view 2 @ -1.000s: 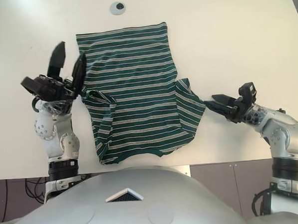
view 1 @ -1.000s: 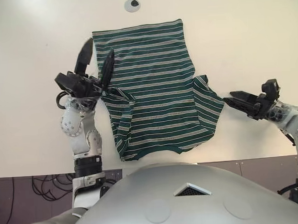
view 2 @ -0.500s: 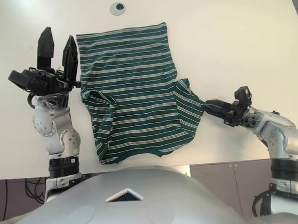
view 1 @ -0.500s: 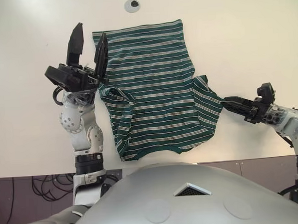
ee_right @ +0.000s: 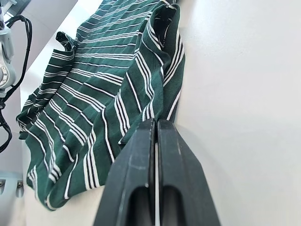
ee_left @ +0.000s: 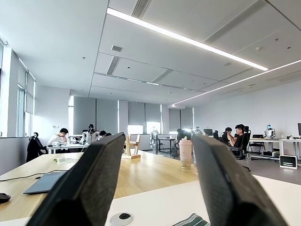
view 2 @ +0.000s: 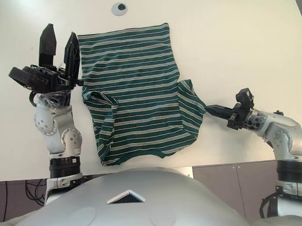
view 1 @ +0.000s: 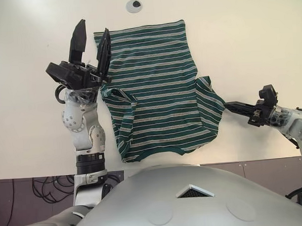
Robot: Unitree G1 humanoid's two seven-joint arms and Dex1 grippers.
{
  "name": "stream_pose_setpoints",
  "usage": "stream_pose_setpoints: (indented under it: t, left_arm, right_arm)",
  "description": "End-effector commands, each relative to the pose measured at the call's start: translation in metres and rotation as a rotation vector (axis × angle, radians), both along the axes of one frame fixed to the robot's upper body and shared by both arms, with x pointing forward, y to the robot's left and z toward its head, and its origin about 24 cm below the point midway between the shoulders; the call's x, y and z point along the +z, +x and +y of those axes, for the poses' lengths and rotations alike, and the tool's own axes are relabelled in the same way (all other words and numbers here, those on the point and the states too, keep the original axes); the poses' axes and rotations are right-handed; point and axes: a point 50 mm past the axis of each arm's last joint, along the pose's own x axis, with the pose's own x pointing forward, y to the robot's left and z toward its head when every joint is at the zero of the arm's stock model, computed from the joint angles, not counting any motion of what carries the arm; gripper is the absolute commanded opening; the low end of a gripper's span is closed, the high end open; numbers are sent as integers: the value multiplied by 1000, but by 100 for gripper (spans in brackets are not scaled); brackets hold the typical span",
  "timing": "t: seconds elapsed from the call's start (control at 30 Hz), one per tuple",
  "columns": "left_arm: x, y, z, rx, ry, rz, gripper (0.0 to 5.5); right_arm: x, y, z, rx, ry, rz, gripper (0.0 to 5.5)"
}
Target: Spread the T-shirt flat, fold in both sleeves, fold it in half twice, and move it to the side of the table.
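A dark green T-shirt [view 1: 154, 87] with white stripes lies on the white table [view 1: 249, 47], hem at the far side. Its left sleeve [view 1: 115, 96] is bunched inward over the body. The right sleeve [view 1: 211, 102] sticks out sideways. My left gripper [view 1: 92, 37] is raised above the table by the shirt's left edge, fingers pointing up, open and empty; the left wrist view looks between its fingers [ee_left: 94, 188] into the room. My right gripper [view 1: 226, 105] lies low on the table, shut, with its tips [ee_right: 153, 123] touching the right sleeve's edge.
A round grey grommet [view 1: 133, 5] sits in the table beyond the shirt's far edge. Bare tabletop lies to both sides of the shirt. The table's near edge [view 1: 244, 161] runs just below the shirt's collar end, with cables [view 1: 48, 186] hanging under it at the left.
My left gripper has risen slightly, staying open. The right gripper has sunk slightly, its tips still at the right sleeve's edge.
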Motion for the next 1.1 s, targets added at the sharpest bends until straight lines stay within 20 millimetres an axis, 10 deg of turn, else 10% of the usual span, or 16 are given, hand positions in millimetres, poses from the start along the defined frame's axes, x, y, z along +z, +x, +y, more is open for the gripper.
stream_pose_setpoints:
  t: [0.03,1.1]
  left_arm:
    - [3,3,-2,-12,0,-4,259]
    - [1,12,-7,-44,-23,13,259]
  right_arm:
    - [5,-6,7,37,71,9,5]
    - [22,36,128,276,256,-63,5]
